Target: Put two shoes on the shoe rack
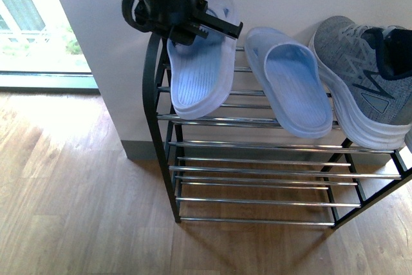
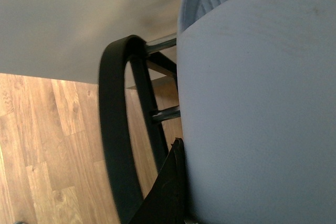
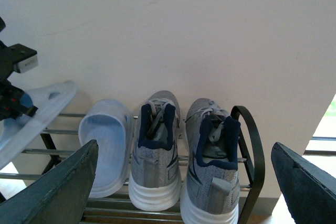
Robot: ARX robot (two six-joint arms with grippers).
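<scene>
Both grey sneakers (image 3: 155, 150) (image 3: 212, 166) stand side by side on the shoe rack's (image 1: 257, 159) top tier, toes to the wall; the front view shows one (image 1: 367, 75) at the right edge. My left gripper (image 1: 187, 20) is shut on a light blue slipper (image 1: 201, 69), tilted over the rack's left end with its lower end at the top bars. In the left wrist view that slipper (image 2: 257, 103) fills the right half of the picture beside one dark finger (image 2: 165, 192). My right gripper (image 3: 186, 182) is open, back from the sneakers, touching nothing.
A second light blue slipper (image 1: 293, 91) lies on the top tier between the held one and the sneakers. The rack's black curved end frame (image 1: 154, 107) stands just below my left gripper. White wall behind, wood floor (image 1: 71, 191) in front, window at the left.
</scene>
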